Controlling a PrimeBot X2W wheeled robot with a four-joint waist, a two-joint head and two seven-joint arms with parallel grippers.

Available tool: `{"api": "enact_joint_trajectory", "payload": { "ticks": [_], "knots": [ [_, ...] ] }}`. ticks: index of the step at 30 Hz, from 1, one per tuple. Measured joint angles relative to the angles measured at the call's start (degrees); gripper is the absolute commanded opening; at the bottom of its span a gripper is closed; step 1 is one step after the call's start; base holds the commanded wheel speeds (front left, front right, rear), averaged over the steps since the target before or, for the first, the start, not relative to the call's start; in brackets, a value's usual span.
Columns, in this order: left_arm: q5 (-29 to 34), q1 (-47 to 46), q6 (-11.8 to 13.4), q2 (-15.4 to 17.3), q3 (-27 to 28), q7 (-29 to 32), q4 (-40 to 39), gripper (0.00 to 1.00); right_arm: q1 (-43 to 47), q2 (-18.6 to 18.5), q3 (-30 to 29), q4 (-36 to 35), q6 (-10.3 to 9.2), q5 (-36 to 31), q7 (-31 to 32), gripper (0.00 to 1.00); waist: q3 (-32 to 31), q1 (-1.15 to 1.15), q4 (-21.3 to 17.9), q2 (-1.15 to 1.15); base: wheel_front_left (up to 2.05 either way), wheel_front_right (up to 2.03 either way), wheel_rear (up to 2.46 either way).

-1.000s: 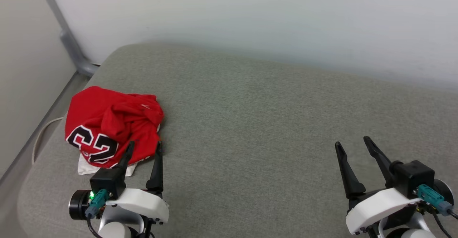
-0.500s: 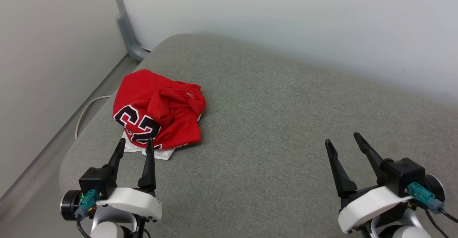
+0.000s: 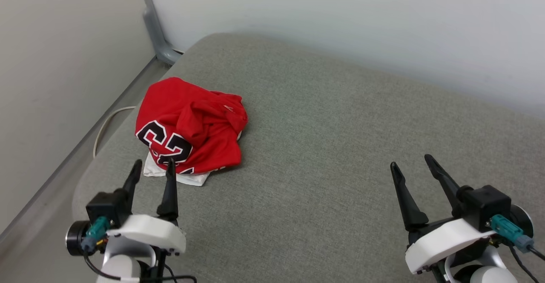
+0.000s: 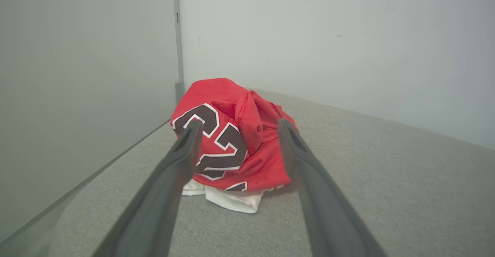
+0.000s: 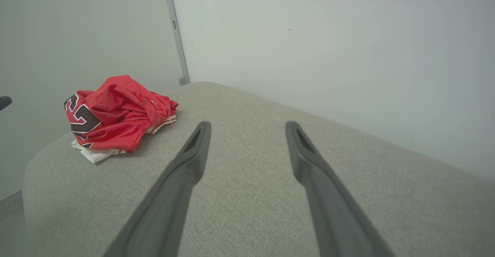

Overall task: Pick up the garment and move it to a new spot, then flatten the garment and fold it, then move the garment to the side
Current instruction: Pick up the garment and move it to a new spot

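Head view has the red jersey (image 3: 189, 132) lying crumpled in a heap on the left part of the grey cushion (image 3: 323, 155), close to that cushion's rounded left edge. Black numerals with white outlines face up and toward me, and a white layer of the same shirt pokes out from under the near edge.

My left pincer (image 3: 153, 161) stands wide, both dark fingers pointing at the near edge of the heap. The tips hover well above the cushion, and they do not touch the white layer. In the left wrist view the numerals show between my two fingers, nothing gripped.

My right pincer (image 3: 409, 160) is also spread wide and empty, above bare cushion well apart from the jersey, which in the right wrist view lies far off to the left.

A white cable (image 3: 106, 123) curves on the floor beside the cushion, and a grey post (image 3: 151, 23) rises against the pale wall (image 3: 340, 19).
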Motion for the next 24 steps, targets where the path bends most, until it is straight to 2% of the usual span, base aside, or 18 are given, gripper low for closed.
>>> {"api": "enact_joint_trajectory", "payload": {
  "ticks": [3,4,6,10,20,24],
  "knots": [
    [-1.05,-3.12,-0.15,1.02,0.26,0.16,3.05,1.0,-0.57,0.0,-0.64,-0.57,0.0,-0.1,0.56,1.0,1.33,0.0,-0.49,0.0,0.0,0.0,0.0],
    [-3.18,-7.79,-0.26,2.69,0.62,2.41,5.56,1.0,-1.57,0.0,-1.12,-1.35,0.0,-0.55,1.32,1.0,3.16,0.0,-1.19,0.0,0.0,0.0,0.0],
    [-5.09,-11.04,-0.35,4.17,0.91,5.04,7.24,1.0,-2.36,0.0,-1.37,-1.76,0.0,-0.89,1.58,1.0,4.53,0.0,-1.81,0.0,0.0,0.0,0.0],
    [-10.17,-17.11,-0.54,7.89,0.94,12.89,10.76,1.0,-3.83,0.0,-1.49,-2.58,0.0,-1.49,1.98,1.0,7.43,0.01,-3.38,0.0,0.0,0.0,0.0],
    [-22.57,-28.48,-0.59,20.46,-5.41,35.3,16.95,1.0,-8.33,0.01,-1.16,-3.86,0.0,-2.35,2.1,1.0,15.59,0.01,-8.07,0.0,0.0,0.0,0.0],
    [-26.5,-31.67,-0.6,24.1,-8.26,42.59,20.01,1.0,-10.28,0.01,-0.78,-4.05,-0.01,-2.61,2.13,1.0,19.17,0.01,-9.79,0.0,0.0,0.0,0.0]
  ]
}}
